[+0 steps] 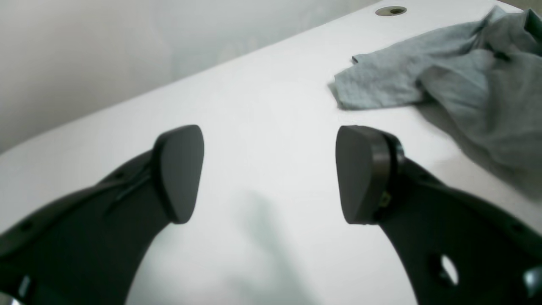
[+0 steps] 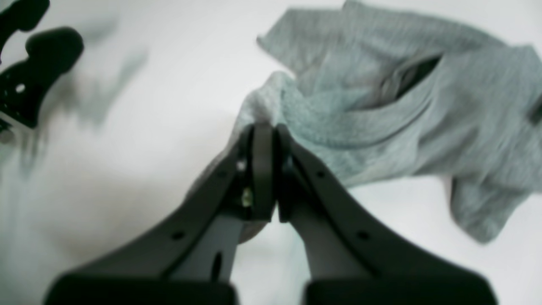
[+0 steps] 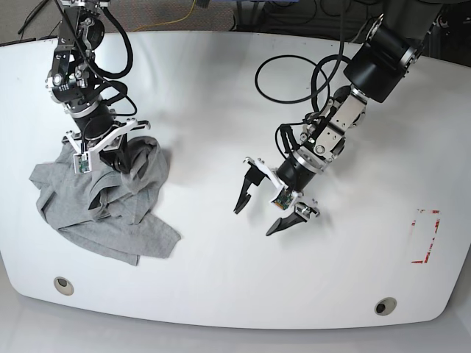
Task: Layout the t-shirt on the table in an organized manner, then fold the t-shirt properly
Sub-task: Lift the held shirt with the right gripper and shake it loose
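Observation:
The grey t-shirt (image 3: pixel 103 209) lies crumpled in a heap on the left part of the white table (image 3: pixel 221 125). My right gripper (image 3: pixel 135 160) is at the heap's upper right edge. In the right wrist view it (image 2: pixel 264 129) is shut on a bunched fold of the t-shirt (image 2: pixel 381 106), which spreads away to the right. My left gripper (image 3: pixel 254 220) hovers over bare table near the middle, well right of the shirt. Its fingers (image 1: pixel 180 171) stand wide apart with nothing between them, and the t-shirt (image 1: pixel 465 84) lies ahead to the right.
Black cables (image 3: pixel 294 73) loop on the table behind the left arm. A red rectangular outline (image 3: pixel 425 235) marks the right side. Round holes sit near the front edge at left (image 3: pixel 63 284) and right (image 3: pixel 384 305). The left hole (image 1: pixel 390 10) shows beyond the shirt.

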